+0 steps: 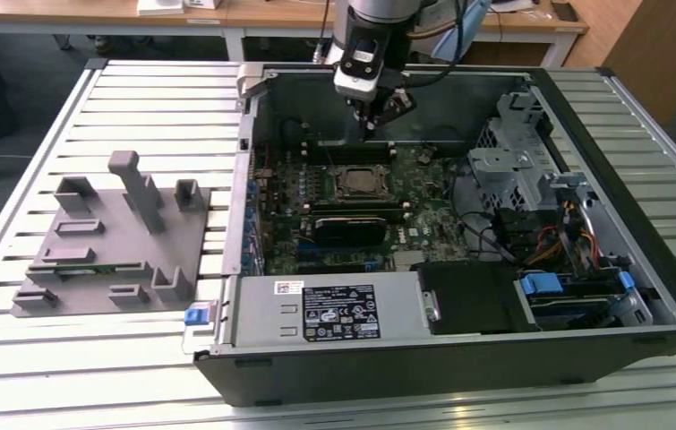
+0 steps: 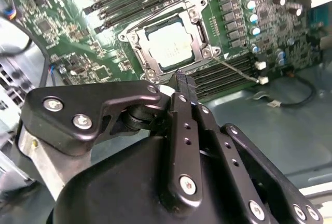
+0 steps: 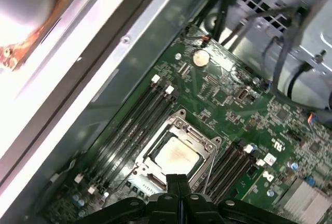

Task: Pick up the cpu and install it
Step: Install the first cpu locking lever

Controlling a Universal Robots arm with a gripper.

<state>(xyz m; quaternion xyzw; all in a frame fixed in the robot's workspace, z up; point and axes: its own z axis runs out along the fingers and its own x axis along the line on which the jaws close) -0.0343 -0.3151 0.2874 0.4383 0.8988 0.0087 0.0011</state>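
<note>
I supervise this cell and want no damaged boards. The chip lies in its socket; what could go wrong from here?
1. The shut black gripper hangs above the green board near the pale silver square cpu in its metal socket frame; a drop could strike the lid.
2. The thin wire beside the frame looks unlatched, so a bump might shift the chip.

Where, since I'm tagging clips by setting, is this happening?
Probably a lab or workshop bench: an open computer case lies on a slatted metal table beside a grey plastic fixture, with wooden desks behind.
</note>
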